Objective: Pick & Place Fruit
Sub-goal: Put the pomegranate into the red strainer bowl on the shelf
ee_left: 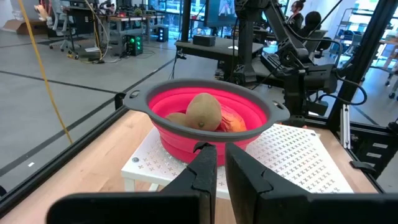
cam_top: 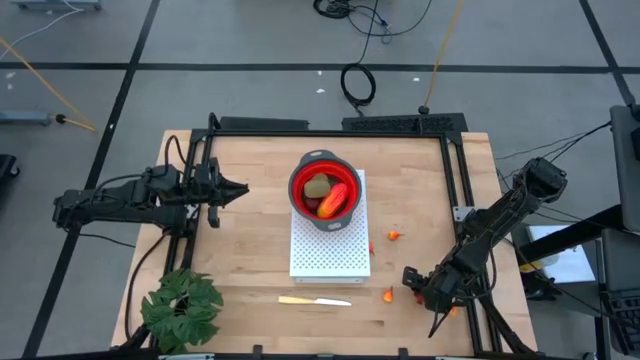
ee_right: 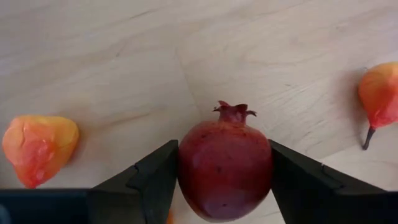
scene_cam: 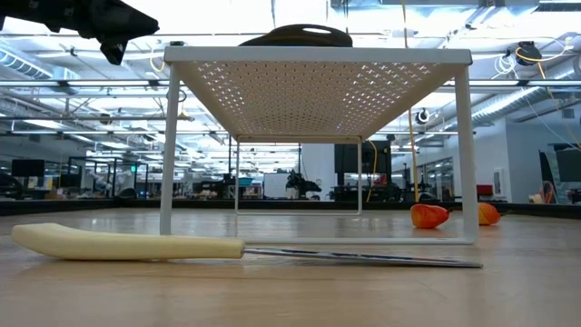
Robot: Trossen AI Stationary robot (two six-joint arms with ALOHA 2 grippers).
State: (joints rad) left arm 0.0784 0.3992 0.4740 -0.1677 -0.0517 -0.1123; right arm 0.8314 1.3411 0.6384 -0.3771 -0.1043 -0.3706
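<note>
A dark red ball (ee_right: 225, 165) with a small crown lies on the wooden table near the right front, and in the high view it shows as a red spot (cam_top: 411, 276). My right gripper (ee_right: 225, 183) (cam_top: 416, 284) is closing on it. Small orange pieces lie around it (ee_right: 38, 148) (ee_right: 380, 93) (cam_top: 395, 236) (cam_top: 388, 294). A red bowl (cam_top: 323, 190) (ee_left: 208, 115) stands on a white perforated rack (cam_top: 330, 255) and holds an olive-brown oval (ee_left: 204, 111) and a red-orange oblong (cam_top: 335, 200). My left gripper (cam_top: 240, 190) (ee_left: 221, 163) hangs shut, left of the bowl. My right gripper has the dark red ball between its two fingers, one finger against each side (ee_right: 186, 168) at the ball's widest part. The fingers slant down from the table's right side. The crown (ee_right: 232, 112) points away from the gripper. Whether the ball's underside is on the table, I cannot tell.
A pale yellow knife (cam_top: 314, 300) (scene_cam: 136, 242) lies near the front edge, in front of the rack (scene_cam: 318, 82). A green leafy plant (cam_top: 182, 305) sits at the front left corner. A black frame (cam_top: 455, 170) borders the table.
</note>
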